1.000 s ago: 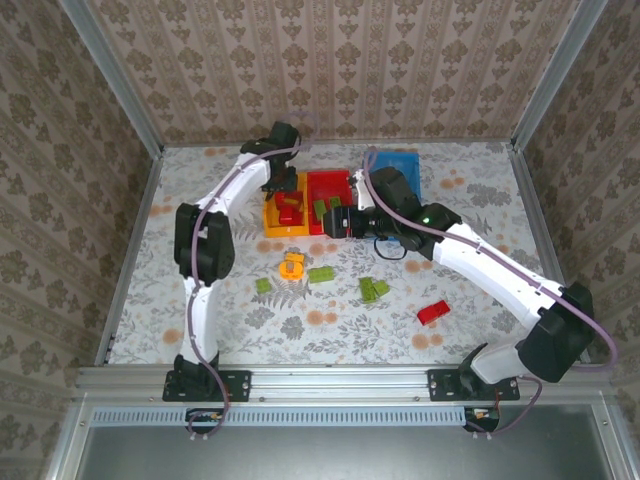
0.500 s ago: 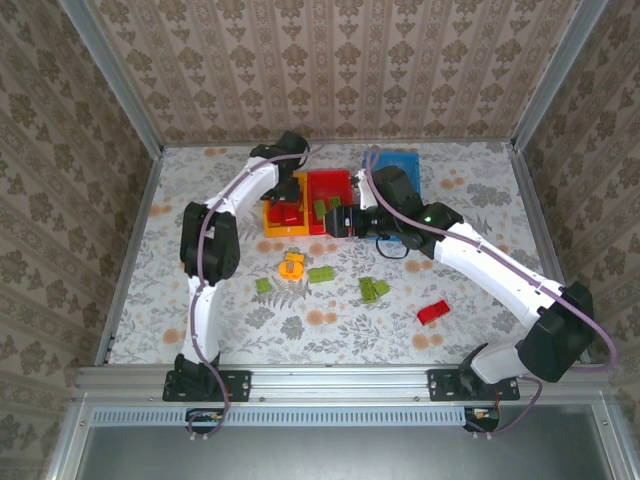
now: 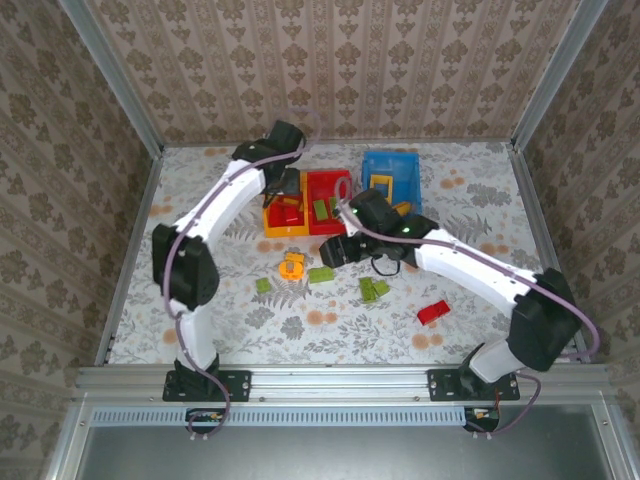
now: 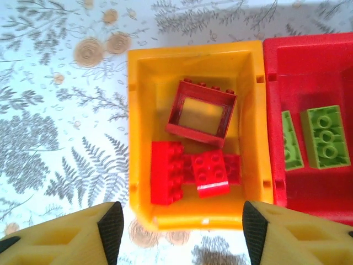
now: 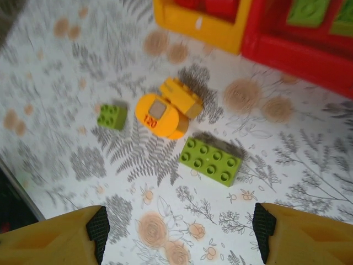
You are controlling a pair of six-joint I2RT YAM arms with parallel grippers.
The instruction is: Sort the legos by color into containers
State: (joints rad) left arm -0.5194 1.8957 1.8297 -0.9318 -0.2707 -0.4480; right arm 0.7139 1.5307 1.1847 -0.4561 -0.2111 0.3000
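**A:** Where do the legos lie?

**B:** Some in bins, some loose. In the yellow-orange bin (image 4: 140,121) there is a red open frame (image 4: 201,113), and nearer its front wall a long red brick (image 4: 168,172) touching a square red brick (image 4: 211,174). The red bin (image 4: 309,66) holds two lime green bricks (image 4: 325,136) side by side. The blue bin (image 3: 391,165) has a yellow frame (image 3: 381,183) in it.

**A:** And the loose ones?

**B:** They are on the tabletop (image 3: 200,300), around its middle. An orange-yellow piece (image 5: 160,113) sits between a small green brick (image 5: 112,116) and a longer green brick (image 5: 210,159), all near one another but apart. A green cluster (image 3: 373,289) lies further toward the right edge. A lone red brick (image 3: 432,313) is beyond that, closer to the near edge.

**A:** Where are the bins?

**B:** In a row near the middle of the far edge. The yellow-orange one is on the left and touches the red one. The blue one is on the right, set slightly further back.

**A:** The end effectors?

**B:** The left end effector (image 4: 179,229) hangs above the yellow-orange bin's near wall. Its fingers are spread wide with nothing between them. The right end effector (image 5: 181,234) is also wide apart and empty. It hovers over the tabletop near the orange-yellow piece and the longer green brick.
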